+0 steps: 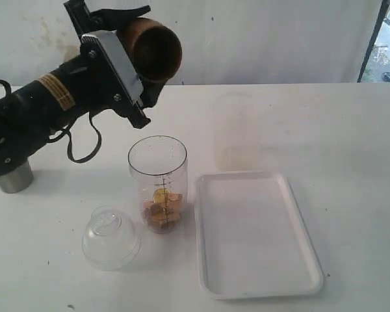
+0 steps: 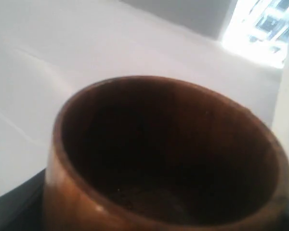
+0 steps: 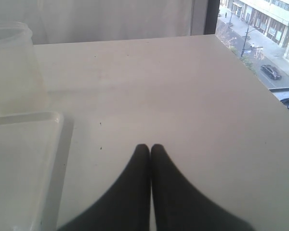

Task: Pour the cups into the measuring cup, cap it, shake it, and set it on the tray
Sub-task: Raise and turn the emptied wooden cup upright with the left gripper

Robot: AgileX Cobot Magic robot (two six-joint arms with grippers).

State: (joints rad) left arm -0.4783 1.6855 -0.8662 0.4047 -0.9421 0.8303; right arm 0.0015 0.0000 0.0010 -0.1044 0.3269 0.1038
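- Wooden cup (image 1: pixel 157 52), grasped by the left gripper (image 1: pixel 135 62), hangs tipped on its side above the measuring cup (image 1: pixel 158 175).
- Measuring cup stands open just beside the tray (image 1: pixel 253 234), with brown and yellow pieces at its bottom.
- Cap (image 1: pixel 110 237) sits on the table (image 1: pixel 325 130) near the measuring cup.
- Right gripper (image 3: pixel 150 151) is clenched over the table, grasping nothing.

Three cups are in view: one dark-brown wooden cup (image 1: pixel 157 49), one steel tumbler (image 1: pixel 13 179) and one frosted translucent cup (image 1: pixel 234 133). There is one clear measuring cup (image 1: pixel 158 159) with a printed scale, and one clear dome cap (image 1: pixel 110 237). One white tray (image 1: pixel 257 237) lies on the one white table (image 1: pixel 351 130). The small brown and yellow pieces (image 1: pixel 161 209) inside the measuring cup are heaped too closely to count.
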